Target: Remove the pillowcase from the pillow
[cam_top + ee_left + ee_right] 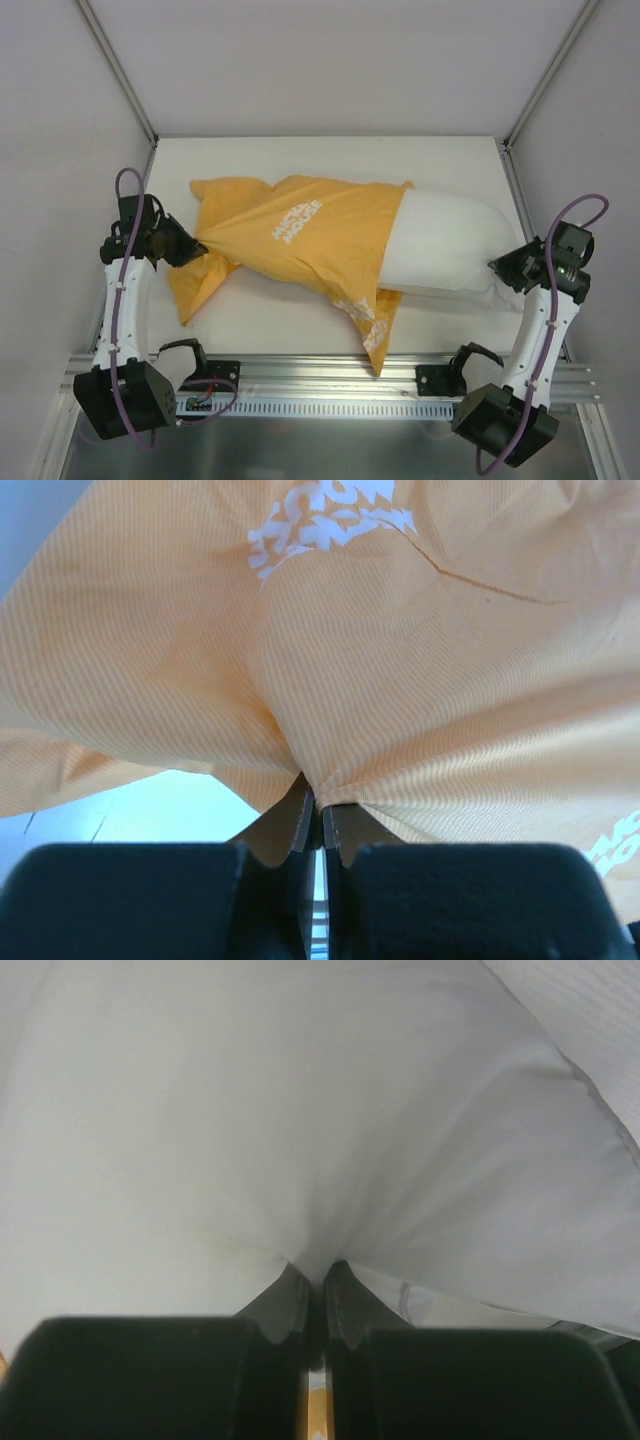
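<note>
Near edge of the counter (270, 320): a loose corner of the pillowcase (300, 235) trails toward us, slack. By the left edge, our left end effector (318, 815) is pinched tight on a bunch of orange cloth. By the right edge, our right end effector (320, 1282) is clamped on the pillow (450, 240), likely anchoring it. We judge these opposed grips suit pulling apart. Roughly half the pillow lies bare. Farther back, the pillowcase spreads toward the far-left corner.

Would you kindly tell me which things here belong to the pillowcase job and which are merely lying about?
Job: orange pillowcase; white pillow; left fingers, shut on the pillowcase; right fingers, shut on the pillow.
Not the job: table; metal rail at its near edge.
</note>
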`<state>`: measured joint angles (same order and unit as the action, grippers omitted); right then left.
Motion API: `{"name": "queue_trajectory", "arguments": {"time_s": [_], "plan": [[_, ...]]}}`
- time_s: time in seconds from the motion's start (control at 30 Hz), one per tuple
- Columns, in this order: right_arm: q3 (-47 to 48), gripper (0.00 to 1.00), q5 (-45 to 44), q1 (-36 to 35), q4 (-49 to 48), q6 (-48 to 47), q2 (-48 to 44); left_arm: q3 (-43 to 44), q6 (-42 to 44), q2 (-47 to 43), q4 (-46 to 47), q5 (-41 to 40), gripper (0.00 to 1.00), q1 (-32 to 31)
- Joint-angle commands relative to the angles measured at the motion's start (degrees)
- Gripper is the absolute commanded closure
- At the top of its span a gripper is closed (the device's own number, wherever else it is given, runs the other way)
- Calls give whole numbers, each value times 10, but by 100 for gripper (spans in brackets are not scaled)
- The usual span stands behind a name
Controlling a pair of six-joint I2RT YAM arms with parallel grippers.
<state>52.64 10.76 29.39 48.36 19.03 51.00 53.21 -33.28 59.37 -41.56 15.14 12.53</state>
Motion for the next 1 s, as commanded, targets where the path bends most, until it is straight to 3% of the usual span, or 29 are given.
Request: {"name": "queue_trajectory", "arguments": {"time_s": [0.0,0.17,0.37,0.4,0.43,0.47,0.5,0.53,0.57,0.6,0.7,0.97], "plan": [[52,99,-86,23,-44,0,-18,45,7,-28,11,-47,100,70],[53,99,-89,24,-45,4,1,49,-28,-46,-9,-59,100,140],[-11,99,-34,24,-100,-8,-33,-3,-10,-81,-6,23,100,142],[-15,97,-25,23,-108,-8,-35,-20,7,-90,-6,34,100,139],[-18,85,-3,23,-114,-8,-37,-30,15,-110,-7,52,97,126],[-17,75,7,23,-114,-9,-37,-41,20,-123,-7,58,88,117],[-13,61,17,21,-116,-10,-36,-60,25,-134,-7,65,70,107],[-9,34,22,16,-115,-11,-36,-68,33,-158,-7,71,46,95],[4,25,21,11,-109,-10,-38,-74,36,-169,-8,64,12,68],[15,14,15,-5,-103,-10,-38,-77,41,-184,-11,54,3,55],[64,2,-25,-51,-82,-8,-42,-54,49,-183,-19,14,1,21],[184,0,-192,-286,-48,-18,45,64,52,-55,0,-24,1,-63]]}}
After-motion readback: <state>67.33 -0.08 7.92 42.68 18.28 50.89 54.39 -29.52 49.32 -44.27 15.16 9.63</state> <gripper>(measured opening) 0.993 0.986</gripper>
